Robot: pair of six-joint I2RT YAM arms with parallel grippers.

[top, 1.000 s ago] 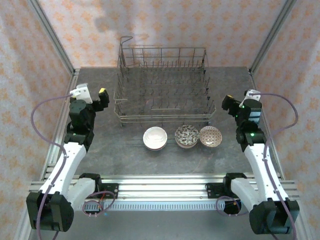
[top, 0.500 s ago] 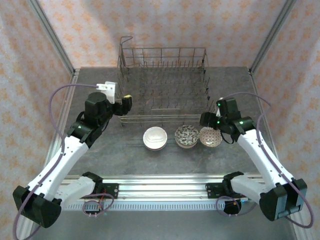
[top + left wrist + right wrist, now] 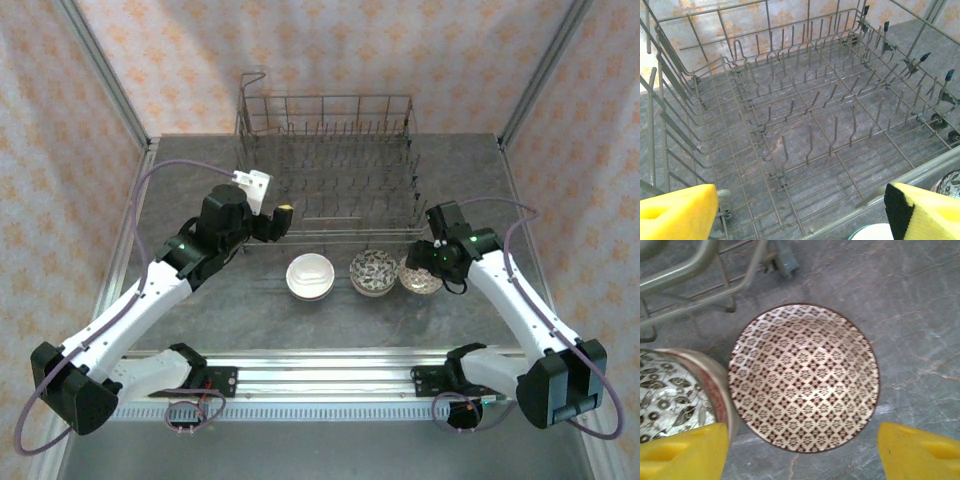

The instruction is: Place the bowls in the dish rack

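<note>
Top external view: the dish rack stands at the back of the grey table, with no bowls in it. Three bowls sit in a row on the table just in front of the rack's near rail. The white bowl is before the middle of the rack and the leaf-patterned bowl is to its right. The diamond-patterned bowl is last, before the rack's near right corner. The last two look to be touching.

The left gripper hangs at the rack's near left corner, pointing toward its inside. In the left wrist view its yellow fingers are spread wide with nothing between them. Beyond them lie the rack's bare floor and upright tines, and the rim of the white bowl shows at the bottom edge just outside the near rail.

The right gripper is over the diamond-patterned bowl, close to the rack's near right corner. In the right wrist view its fingers are spread narrower than the bowl, one on either side of its near rim. They do not touch it.
</note>
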